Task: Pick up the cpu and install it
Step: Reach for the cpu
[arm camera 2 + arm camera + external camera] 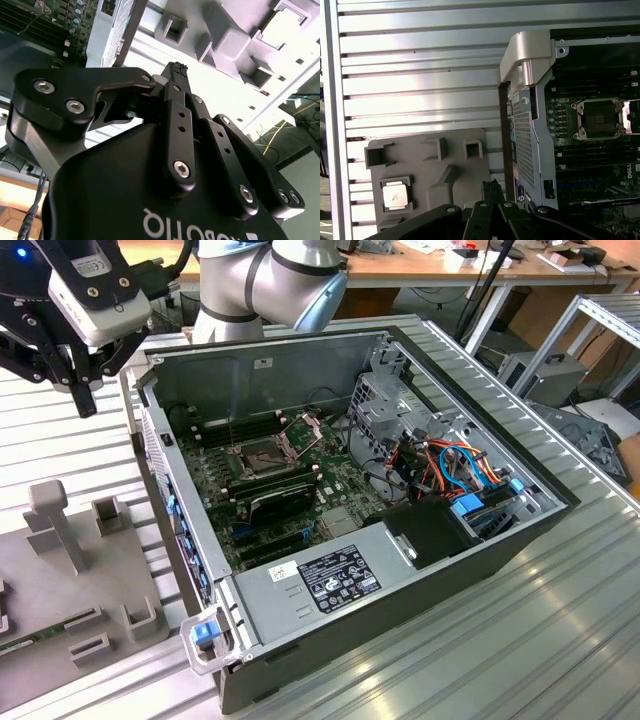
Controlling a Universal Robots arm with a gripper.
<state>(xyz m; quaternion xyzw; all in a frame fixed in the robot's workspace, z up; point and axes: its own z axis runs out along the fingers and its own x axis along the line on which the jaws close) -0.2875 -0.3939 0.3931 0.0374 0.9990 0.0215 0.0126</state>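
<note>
The cpu is a small square chip with a dull grey-tan face. It lies flat in a pocket of the grey fixture plate beside the computer case. My gripper hangs above the fixture, between the cpu and the case wall, and is well apart from the chip. Its black fingers are pressed together with nothing between them. In the exterior view the gripper is high above the slatted table, off the case's far corner on the exterior view's left. The silver socket on the motherboard stands open with its frame raised.
The open computer case holds memory sticks, cables and a drive cage. Its metal wall rises between the fixture and the motherboard. The fixture plate carries upright grey posts and brackets. Slatted aluminium table surrounds everything.
</note>
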